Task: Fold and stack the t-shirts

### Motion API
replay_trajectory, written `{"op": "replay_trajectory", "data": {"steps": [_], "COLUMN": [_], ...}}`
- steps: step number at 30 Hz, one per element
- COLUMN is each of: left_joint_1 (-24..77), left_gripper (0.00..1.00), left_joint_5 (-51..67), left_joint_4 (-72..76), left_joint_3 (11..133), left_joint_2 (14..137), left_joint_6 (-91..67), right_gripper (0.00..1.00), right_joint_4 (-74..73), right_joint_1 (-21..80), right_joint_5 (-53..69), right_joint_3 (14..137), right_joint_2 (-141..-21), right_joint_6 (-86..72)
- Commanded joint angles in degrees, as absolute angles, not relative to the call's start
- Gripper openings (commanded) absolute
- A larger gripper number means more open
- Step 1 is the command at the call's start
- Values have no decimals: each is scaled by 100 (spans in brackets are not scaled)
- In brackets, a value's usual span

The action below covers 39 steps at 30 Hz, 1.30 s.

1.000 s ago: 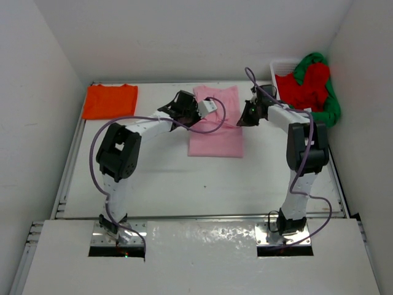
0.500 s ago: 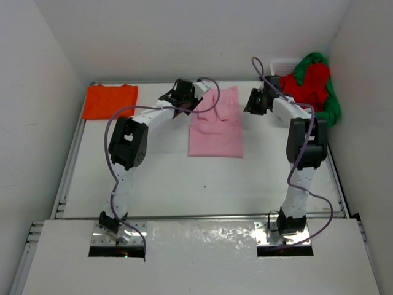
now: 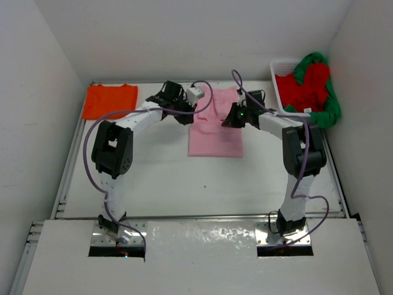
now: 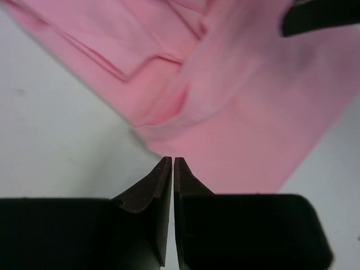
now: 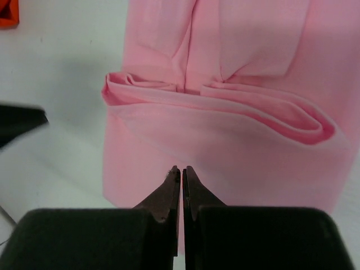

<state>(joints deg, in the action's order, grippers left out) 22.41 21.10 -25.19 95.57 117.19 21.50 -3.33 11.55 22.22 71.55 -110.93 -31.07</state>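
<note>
A pink t-shirt [image 3: 215, 132] lies part-folded in the middle of the table, with a rolled fold ridge [image 5: 225, 104] across it. My left gripper [image 3: 191, 117] is shut, its tips [image 4: 172, 160] just over the shirt's left edge [image 4: 225, 112], with no cloth seen between them. My right gripper [image 3: 228, 120] hangs over the shirt's right side, its jaws [image 5: 181, 167] shut and empty. An orange t-shirt [image 3: 110, 101] lies folded at the far left. The red t-shirt [image 3: 302, 89] and the green t-shirt [image 3: 328, 107] are bunched in and over the basket.
A white mesh basket [image 3: 280, 64] stands at the far right corner, against the right wall. Purple cables [image 3: 209, 101] loop above the pink shirt near both wrists. The table's raised rails run along its left and right edges.
Both grippers went to the pink shirt's far end, let go of the cloth, then shut. The right one has since moved in toward the shirt's middle and closer to the left one.
</note>
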Motion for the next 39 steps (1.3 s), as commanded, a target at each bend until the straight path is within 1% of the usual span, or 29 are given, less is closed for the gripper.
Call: {"op": "replay_trajectory", "data": {"steps": [1, 5, 8, 13, 17, 20, 26, 28, 29, 31, 34, 35, 37, 38, 39], "left_joint_1": [2294, 2381, 2496, 2549, 2566, 2558, 2566, 2566, 2575, 2575, 2601, 2636, 2689, 2698, 2750], "left_gripper": [5, 7, 14, 14, 12, 12, 12, 14, 17, 21, 31, 38, 43, 44, 45], "left_joint_5": [3181, 3234, 3068, 2410, 2093, 1908, 1890, 1942, 1934, 1925, 1864, 1828, 1784, 1802, 1828], "left_joint_4": [-2365, -1890, -1566, -1520, -1512, -1520, -1573, -1652, -1800, -1994, -2468, -2731, -2996, -3249, -3374], "left_joint_3": [8959, 8526, 8350, 8314, 8201, 8112, 8112, 8191, 8252, 8594, 9244, 9629, 9983, 10228, 10283], "left_joint_2": [11505, 11470, 11618, 12189, 12366, 12375, 12314, 12252, 12226, 12147, 12024, 11945, 11866, 11804, 11664], "left_joint_6": [1513, 1143, 976, 783, 817, 940, 1098, 1203, 1256, 1502, 1914, 2029, 2449, 2635, 2837], "right_gripper": [0, 0, 0, 0, 0, 0, 0, 0, 0, 0, 0, 3, 13, 23, 30], "right_joint_4": [18, 35, 35, 236, 343, 159, -578, -676, -746, -966, -1396, -1754, -2134, -2292, -2398], "right_joint_1": [1265, 1257, 1248, 1125, 1055, 1046, 923, 862, 844, 817, 817, 826, 826, 817, 817], "right_joint_5": [2575, 2558, 2321, 1576, 986, 704, 63, 18, 0, 35, 176, 193, 289, 351, 395], "right_joint_3": [7637, 7699, 7918, 8016, 8016, 8243, 8841, 8981, 9043, 9245, 9578, 9641, 9607, 9459, 9222], "right_joint_2": [-11469, -11969, -12259, -12349, -12322, -12497, -12849, -12771, -12718, -12473, -12191, -11990, -11744, -11420, -11217], "right_joint_6": [-3524, -3788, -3797, -3814, -3832, -3753, -3393, -3235, -3060, -2831, -2383, -2208, -2101, -2109, -2144]}}
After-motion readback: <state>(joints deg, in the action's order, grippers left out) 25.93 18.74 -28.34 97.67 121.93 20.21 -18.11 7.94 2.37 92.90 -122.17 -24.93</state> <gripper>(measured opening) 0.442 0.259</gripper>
